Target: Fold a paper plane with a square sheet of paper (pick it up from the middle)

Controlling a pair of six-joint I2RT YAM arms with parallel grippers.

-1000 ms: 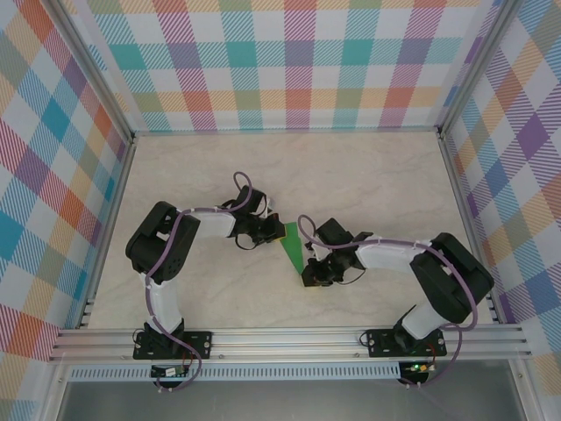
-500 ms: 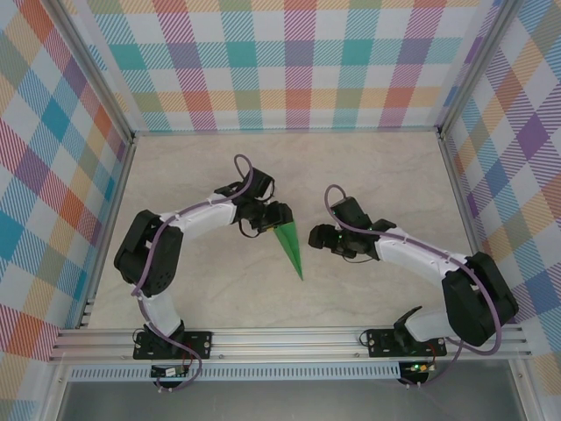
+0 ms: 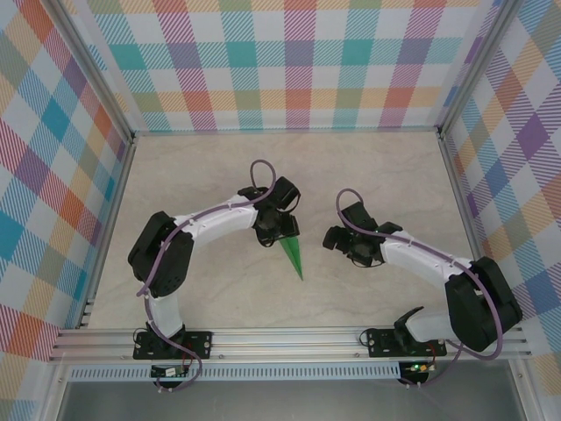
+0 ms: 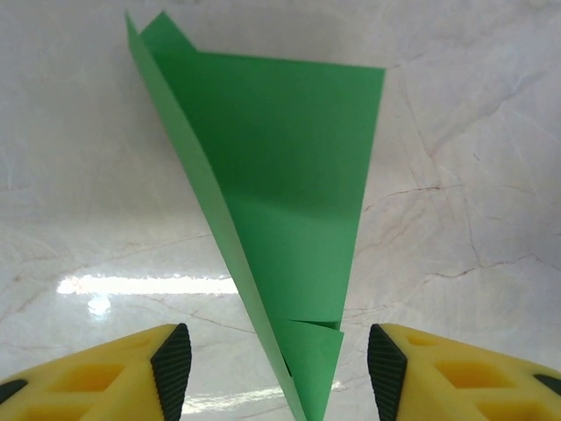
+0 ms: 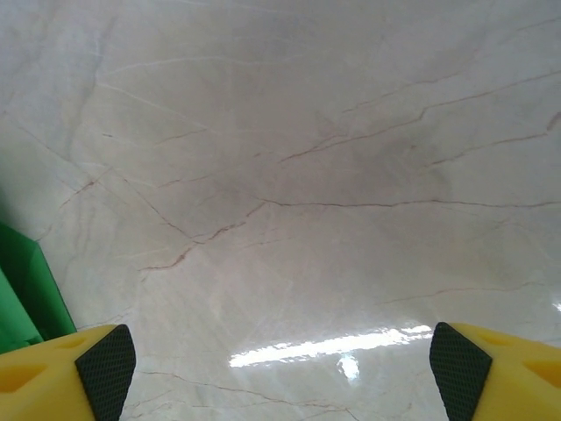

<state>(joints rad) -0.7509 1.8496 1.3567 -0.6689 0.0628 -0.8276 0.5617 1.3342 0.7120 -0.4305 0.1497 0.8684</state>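
From above we see the paper plane [image 3: 294, 256], a narrow green dart on the table [image 3: 219, 175], partly under the left gripper [image 3: 279, 230]. Left wrist: jaws apart astride its cropped end, not touching. Right wrist: the right gripper [image 5: 280, 368] gapes empty.

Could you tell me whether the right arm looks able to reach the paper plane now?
Probably yes: the paper plane lies on the table beside the open right gripper, nothing between them. The left gripper hangs open close over it, so the arms might crowd.
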